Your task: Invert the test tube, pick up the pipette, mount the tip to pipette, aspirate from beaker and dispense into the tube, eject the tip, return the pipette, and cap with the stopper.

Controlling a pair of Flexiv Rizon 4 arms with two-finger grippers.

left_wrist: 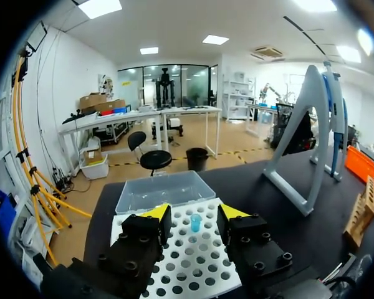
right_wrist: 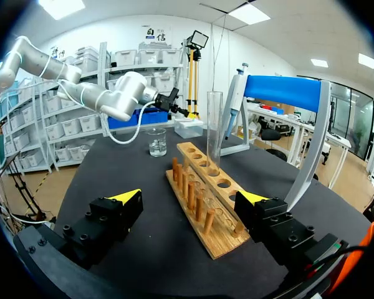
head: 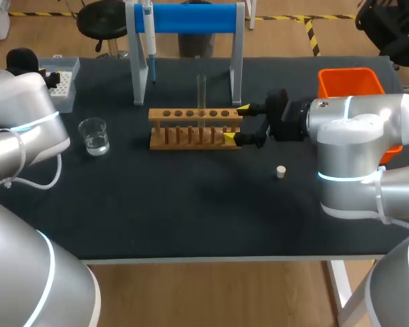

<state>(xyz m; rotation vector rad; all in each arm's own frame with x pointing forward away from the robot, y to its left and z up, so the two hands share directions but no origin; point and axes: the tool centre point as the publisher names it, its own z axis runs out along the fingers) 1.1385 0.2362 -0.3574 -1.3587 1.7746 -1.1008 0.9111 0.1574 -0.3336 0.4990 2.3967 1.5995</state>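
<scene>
Beaker (head: 94, 135) holds clear liquid; test tube (head: 202, 95) stands upright in rack (head: 155, 114).

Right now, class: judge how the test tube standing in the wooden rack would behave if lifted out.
The test tube looks like thin clear glass: probably light, fragile and slippery. Tall and narrow, upright in a hole of the wooden rack, it would likely tip if stood alone, and roll if laid down.

Left gripper (left_wrist: 195, 213) part open over white tip rack (left_wrist: 186, 265); lone blue tip (left_wrist: 196, 222) in rack ahead
</scene>
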